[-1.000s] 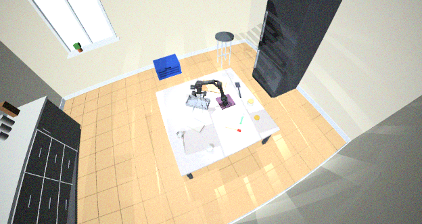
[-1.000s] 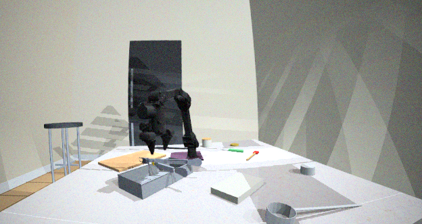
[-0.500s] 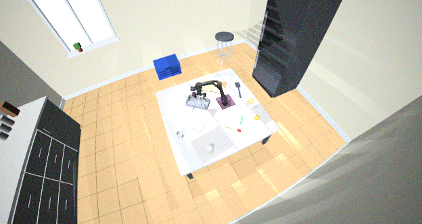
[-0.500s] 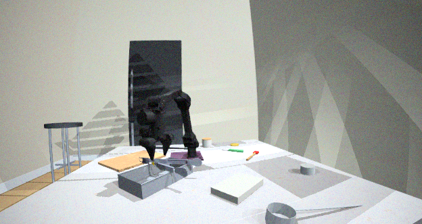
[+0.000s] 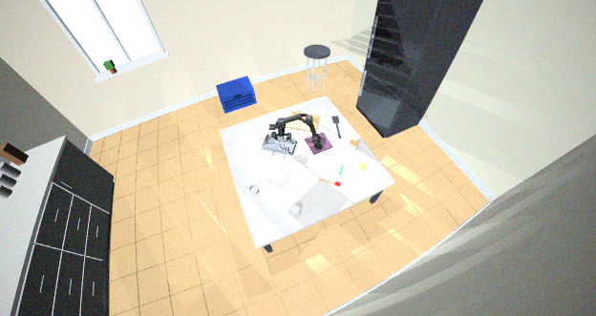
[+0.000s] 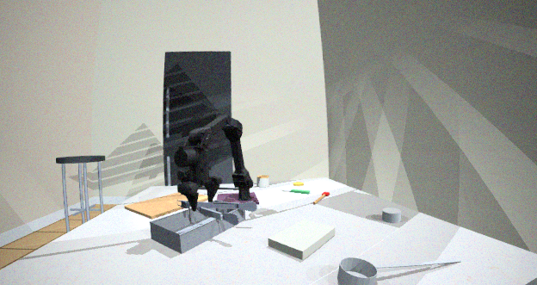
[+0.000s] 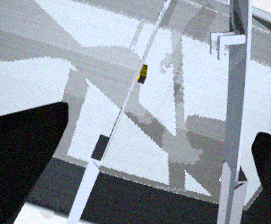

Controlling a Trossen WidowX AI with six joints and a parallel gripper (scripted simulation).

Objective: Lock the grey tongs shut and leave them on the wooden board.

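Note:
The grey tongs (image 6: 236, 215) (image 7: 237, 110) lie open across the roasting tin (image 5: 280, 144) (image 6: 165, 237), their ends reaching past its rim. My gripper (image 5: 281, 137) (image 6: 202, 204) (image 7: 163, 126) is open and empty, pointing down low over the tin. In the wrist view both tong arms run between my fingertips, the left arm slanting and the right one nearly upright, close to the right finger. Contact is not visible. A yellow and black mark shows beside the left arm. The wooden board (image 5: 312, 124) (image 6: 155, 205) lies behind the tin in the exterior view.
The arm's base stands on a purple mat (image 5: 326, 143) (image 6: 224, 196). A pale block (image 5: 278, 177) (image 6: 301, 238) lies near the tin. A round grey pan (image 6: 357, 272), a small grey cylinder (image 6: 391, 215), a red-headed tool (image 6: 322, 197) and a black spatula (image 5: 336, 120) are farther off.

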